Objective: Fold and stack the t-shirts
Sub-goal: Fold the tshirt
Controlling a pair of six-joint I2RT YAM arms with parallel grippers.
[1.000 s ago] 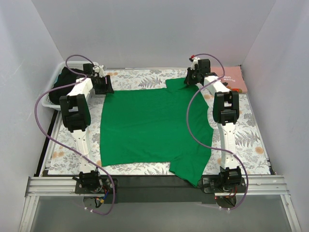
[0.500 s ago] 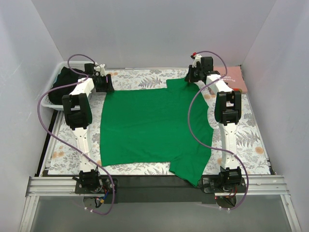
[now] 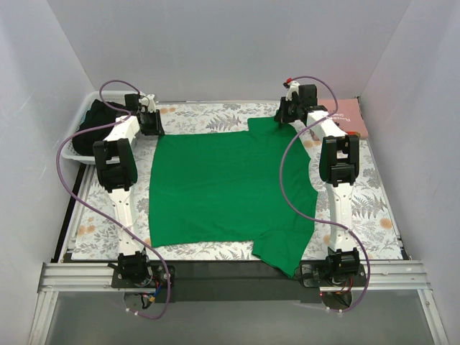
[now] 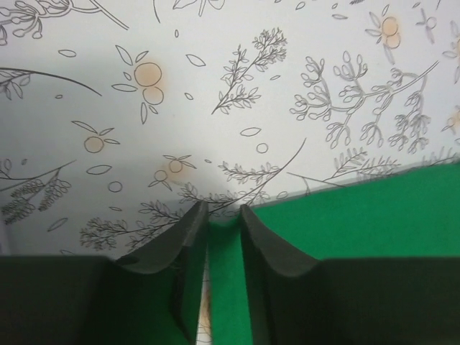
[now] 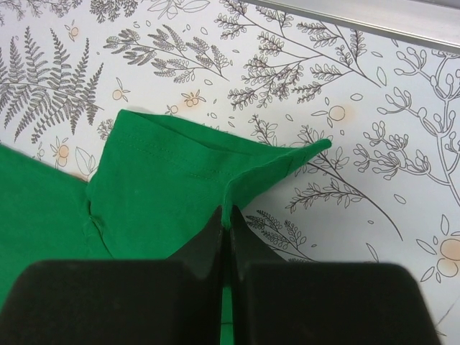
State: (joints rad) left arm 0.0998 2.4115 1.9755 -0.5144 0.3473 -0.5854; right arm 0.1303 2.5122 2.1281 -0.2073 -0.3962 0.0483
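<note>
At the far left corner of the green t-shirt (image 3: 223,183), left hand (image 4: 223,213) straddles the cloth edge, jaws narrowly apart, not clamped. Right hand (image 5: 226,215) is clenched on the far right sleeve (image 5: 180,172), pinching a raised fold. Shirt lies spread on the worktop (image 3: 381,208); pink box (image 3: 345,115) sits at the far right corner. Looks like grasping before the first fold. Next: left pinches its corner, then both carry the far edge toward the near one, level.
</note>
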